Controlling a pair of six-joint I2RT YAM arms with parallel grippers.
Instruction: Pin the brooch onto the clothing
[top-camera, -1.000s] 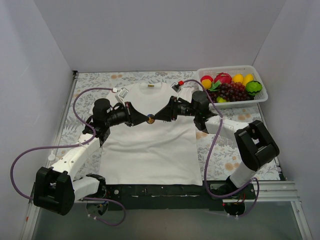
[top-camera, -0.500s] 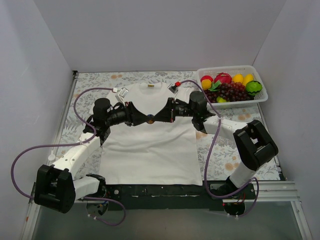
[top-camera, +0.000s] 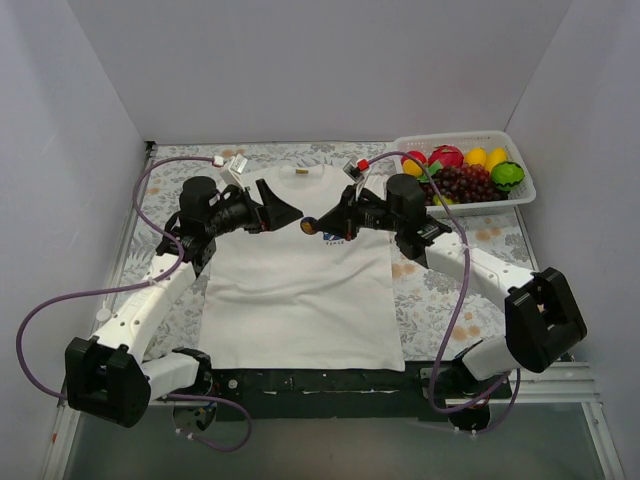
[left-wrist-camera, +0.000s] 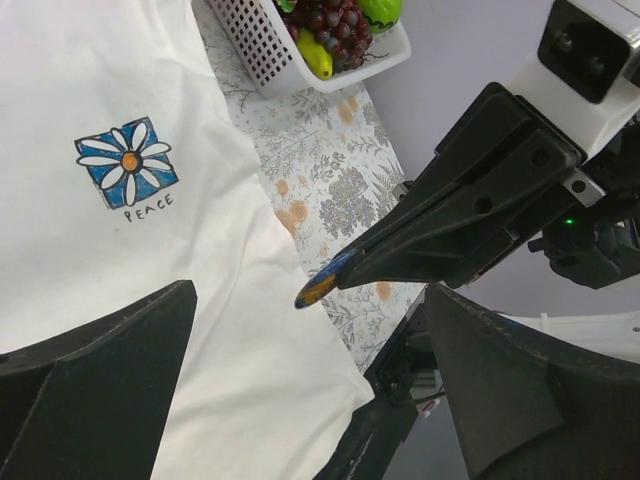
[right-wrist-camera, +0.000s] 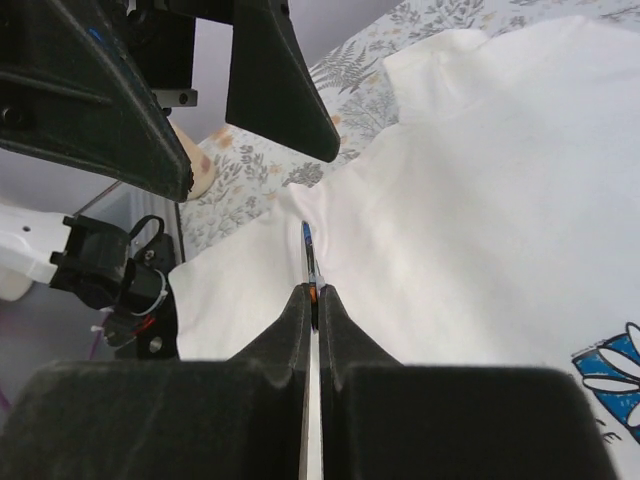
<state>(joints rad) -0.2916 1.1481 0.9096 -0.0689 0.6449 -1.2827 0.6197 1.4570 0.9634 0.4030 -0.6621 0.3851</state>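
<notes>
Two white robot arms rise from the near edge of a table (top-camera: 500, 225) covered in a floral cloth. A white T-shirt (top-camera: 300, 300) lies flat between them, hem nearest and round neck farthest. Over the shirt's upper chest the two arms reach toward each other, tip to tip. The right pincer (right-wrist-camera: 312, 295) has its fingers pressed together on the brooch (left-wrist-camera: 322, 287), pinching it edge-on so that only a thin sliver of blue and orange shows. Whether the brooch touches the cloth beneath it cannot be told. The left pincer (top-camera: 288, 208) faces it from close by with its fingers spread wide, holding nothing; from the left wrist camera the brooch sits in the gap between those fingers, clear of both. Just beside the brooch, on the robot's right, the shirt carries a printed blue square (left-wrist-camera: 127, 166) with a white daisy (the word PEACE is lettered under it). Farther back at the far right corner stands a white slatted basket (top-camera: 450, 137) of toy fruit, dark grapes (top-camera: 462, 184) among them.
</notes>
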